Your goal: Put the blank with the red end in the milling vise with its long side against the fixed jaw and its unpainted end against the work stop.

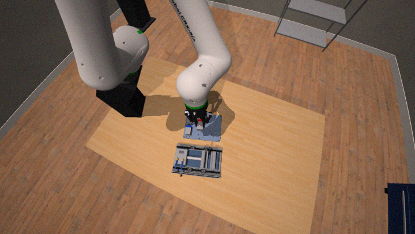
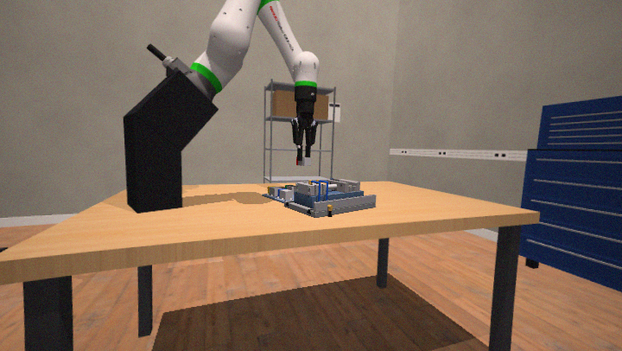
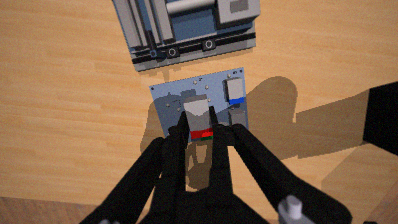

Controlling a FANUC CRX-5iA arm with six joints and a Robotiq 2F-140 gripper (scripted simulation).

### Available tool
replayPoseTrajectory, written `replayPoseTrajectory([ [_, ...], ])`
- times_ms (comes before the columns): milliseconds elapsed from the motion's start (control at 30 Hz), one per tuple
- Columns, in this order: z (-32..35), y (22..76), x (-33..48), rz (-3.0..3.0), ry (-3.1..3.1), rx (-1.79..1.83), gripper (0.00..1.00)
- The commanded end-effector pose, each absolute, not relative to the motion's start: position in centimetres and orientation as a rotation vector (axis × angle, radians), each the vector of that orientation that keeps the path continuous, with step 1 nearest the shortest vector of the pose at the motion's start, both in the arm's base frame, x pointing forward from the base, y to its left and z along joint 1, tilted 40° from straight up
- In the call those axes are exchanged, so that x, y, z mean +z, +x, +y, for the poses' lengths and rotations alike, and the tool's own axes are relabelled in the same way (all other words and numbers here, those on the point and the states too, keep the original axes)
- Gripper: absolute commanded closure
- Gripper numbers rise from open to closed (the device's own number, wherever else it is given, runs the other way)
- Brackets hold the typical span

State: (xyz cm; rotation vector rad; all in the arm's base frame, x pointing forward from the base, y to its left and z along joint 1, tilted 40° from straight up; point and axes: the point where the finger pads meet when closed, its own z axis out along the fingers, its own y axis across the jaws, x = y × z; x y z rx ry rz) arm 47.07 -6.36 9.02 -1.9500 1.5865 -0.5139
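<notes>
My gripper [image 3: 199, 116] is shut on the blank with the red end [image 3: 198, 120], a grey block with a red band at the end nearest the wrist. It holds the blank well above the blue-grey plate [image 3: 197, 100], as the side view shows [image 2: 303, 160]. From above, the gripper [image 1: 199, 123] and the blank [image 1: 199, 125] hang over the plate [image 1: 203, 130]. A blank with a blue end [image 3: 234, 91] [image 1: 188, 130] lies on the plate. The milling vise [image 1: 198, 159] stands just in front of the plate, its hoses [image 1: 177, 163] at the left end. It also shows in the wrist view [image 3: 187, 27].
The robot's black base block [image 2: 156, 143] stands at the table's back left. Small pins stick up from the plate. A sliver of green [image 3: 210, 135] shows beside the red end; I cannot tell what it belongs to. A blue tool cabinet [image 2: 574, 187] stands off the table.
</notes>
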Motion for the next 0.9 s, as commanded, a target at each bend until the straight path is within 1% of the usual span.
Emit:
replayPoseTrajectory([
  [0,-6.36,47.20,8.99,1.586,-1.949,-0.516,0.90],
  [867,-6.23,47.66,8.43,1.586,-1.949,-0.516,0.90],
])
